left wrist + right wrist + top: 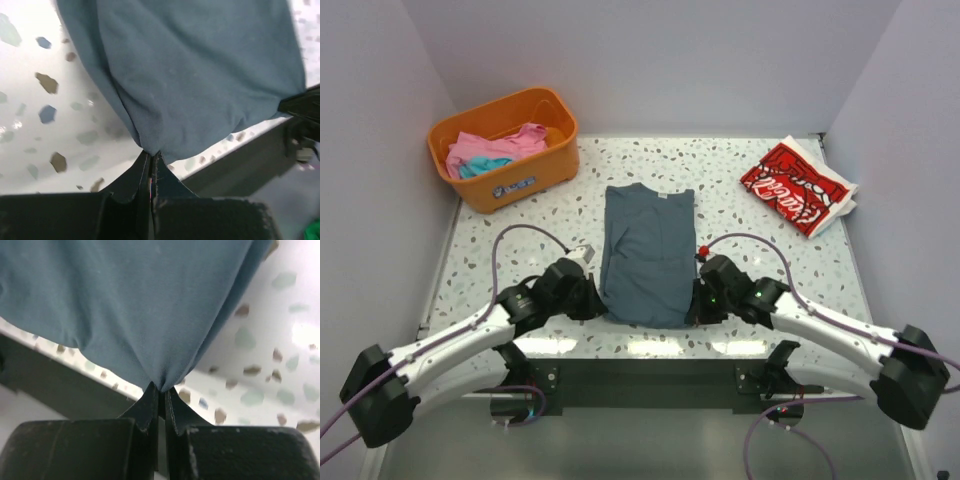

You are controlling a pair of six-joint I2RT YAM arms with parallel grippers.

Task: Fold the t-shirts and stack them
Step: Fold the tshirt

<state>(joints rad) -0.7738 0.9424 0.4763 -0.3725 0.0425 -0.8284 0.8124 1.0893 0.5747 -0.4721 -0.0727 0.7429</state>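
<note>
A slate-blue t-shirt lies flat in the middle of the table, folded into a long strip, collar at the far end. My left gripper is shut on its near left corner; the left wrist view shows the cloth pinched at the fingertips. My right gripper is shut on its near right corner, with the cloth bunched into the fingertips. A folded red t-shirt with white lettering lies at the far right. Pink and turquoise t-shirts sit in the basket.
An orange plastic basket stands at the far left corner. White walls close the table on the left, back and right. The table's near edge runs just on the near side of both grippers.
</note>
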